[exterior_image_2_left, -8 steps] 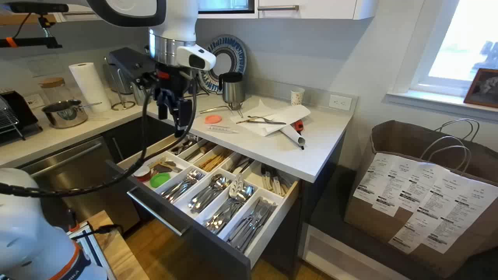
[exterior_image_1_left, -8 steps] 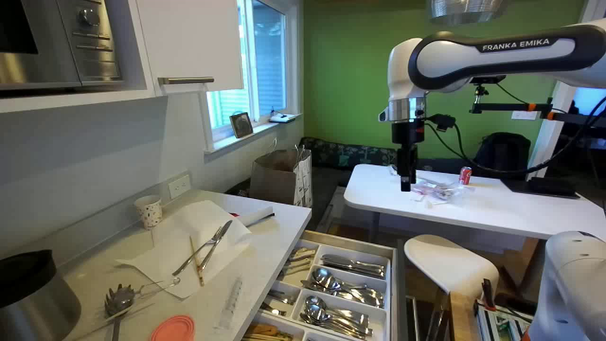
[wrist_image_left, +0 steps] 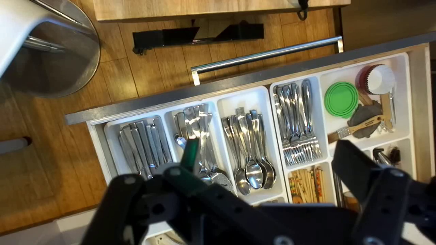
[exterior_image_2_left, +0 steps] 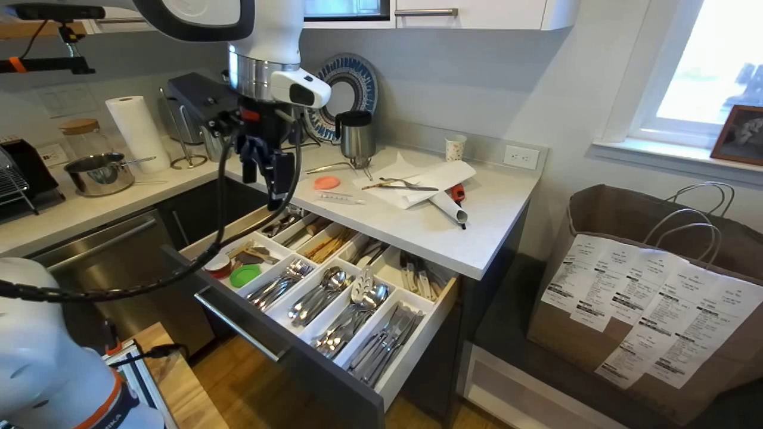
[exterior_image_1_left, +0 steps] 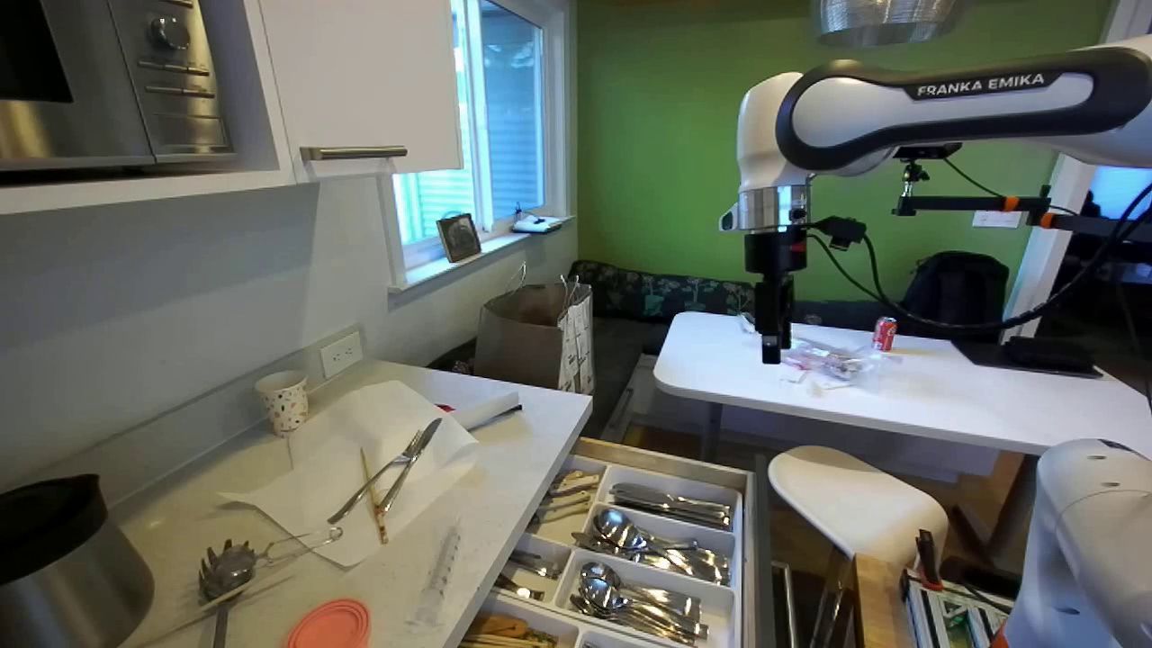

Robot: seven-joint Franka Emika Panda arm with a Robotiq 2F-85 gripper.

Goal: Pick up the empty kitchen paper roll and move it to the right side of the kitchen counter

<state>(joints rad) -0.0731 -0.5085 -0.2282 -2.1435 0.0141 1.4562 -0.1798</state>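
A white hollow tube, apparently the empty kitchen paper roll [exterior_image_2_left: 448, 207], lies on its side on the kitchen counter [exterior_image_2_left: 498, 196], near the front corner. It also shows in an exterior view [exterior_image_1_left: 488, 411], partly behind the white paper sheet. A dark thin end sticks out by its open end. The counter [exterior_image_1_left: 513, 459] runs along the wall. My gripper [exterior_image_2_left: 263, 186] hangs pointing down in the air, away from the roll, above the open cutlery drawer. In the wrist view the gripper [wrist_image_left: 267, 153] is open, fingers wide apart with nothing between them. The roll is out of the wrist view.
The open drawer [exterior_image_2_left: 411, 363] holds trays of cutlery. On the counter lie a paper sheet [exterior_image_2_left: 405, 199] with utensils, a red object [exterior_image_2_left: 457, 193], a cup [exterior_image_2_left: 455, 147], a pink lid [exterior_image_2_left: 326, 182] and a metal pot [exterior_image_2_left: 357, 140]. A paper bag [exterior_image_2_left: 554, 316] stands beside the counter.
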